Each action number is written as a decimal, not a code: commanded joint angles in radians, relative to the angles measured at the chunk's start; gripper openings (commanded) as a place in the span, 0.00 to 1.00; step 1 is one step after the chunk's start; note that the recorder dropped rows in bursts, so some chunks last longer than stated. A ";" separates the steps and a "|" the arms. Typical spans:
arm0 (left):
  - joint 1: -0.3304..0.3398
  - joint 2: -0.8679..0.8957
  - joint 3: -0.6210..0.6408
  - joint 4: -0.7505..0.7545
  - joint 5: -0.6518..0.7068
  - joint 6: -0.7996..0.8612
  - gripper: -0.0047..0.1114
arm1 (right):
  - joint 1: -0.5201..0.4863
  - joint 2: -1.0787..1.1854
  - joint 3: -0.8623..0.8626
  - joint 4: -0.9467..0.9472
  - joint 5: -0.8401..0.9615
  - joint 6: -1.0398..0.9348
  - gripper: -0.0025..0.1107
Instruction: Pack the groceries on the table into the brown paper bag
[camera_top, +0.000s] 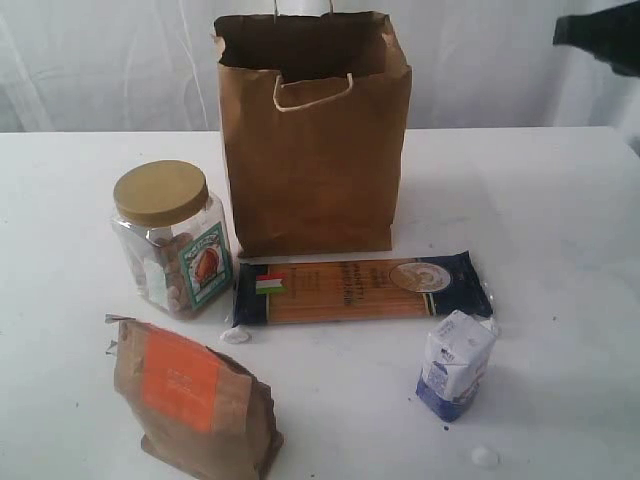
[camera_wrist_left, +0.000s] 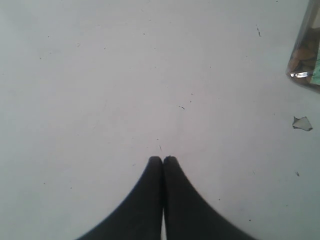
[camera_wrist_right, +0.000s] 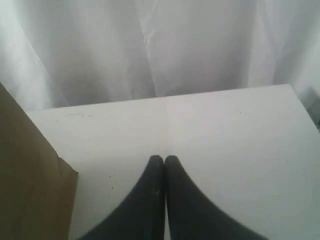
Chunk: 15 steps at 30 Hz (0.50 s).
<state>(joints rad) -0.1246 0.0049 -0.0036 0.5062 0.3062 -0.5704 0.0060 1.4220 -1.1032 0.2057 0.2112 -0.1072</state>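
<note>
As they hang over the table (camera_wrist_left: 100, 75), both jaws sit closed, empty.

Bag (camera_top: 310, 170): brown kraft paper, matt, creased. Handles (camera_top: 313, 95): tan twisted cord. Jar (camera_top: 175, 265): clear glossy wall, looks plastic. Lid (camera_top: 160, 192): gold, smooth, dull sheen. Pouch (camera_top: 190, 400): brown paper, matt, wrinkled; orange label (camera_top: 180, 378) flat matt. Packet (camera_top: 360, 288): dark glossy film. Carton (camera_top: 455, 365): white-blue coated card, slight sheen. Surface (camera_top: 560, 230): white, smooth, matt, specks and scuffs. Left claw (camera_wrist_left: 163, 159), right claw (camera_wrist_right: 163, 158): black, smooth, matt. Backdrop (camera_top: 100, 60): white cloth, soft folds.
</note>
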 joint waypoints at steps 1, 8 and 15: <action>-0.007 -0.005 0.004 0.008 0.001 -0.004 0.04 | -0.006 -0.048 0.108 -0.008 -0.109 0.006 0.02; -0.006 -0.005 0.004 0.008 -0.005 -0.004 0.04 | -0.006 -0.215 0.291 -0.019 -0.492 -0.013 0.02; -0.006 -0.005 0.004 -0.004 -0.456 -0.006 0.04 | -0.006 -0.292 0.372 -0.046 -0.504 -0.025 0.02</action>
<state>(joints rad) -0.1246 0.0049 -0.0023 0.4984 0.0883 -0.5704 0.0060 1.1407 -0.7571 0.1737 -0.3132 -0.1195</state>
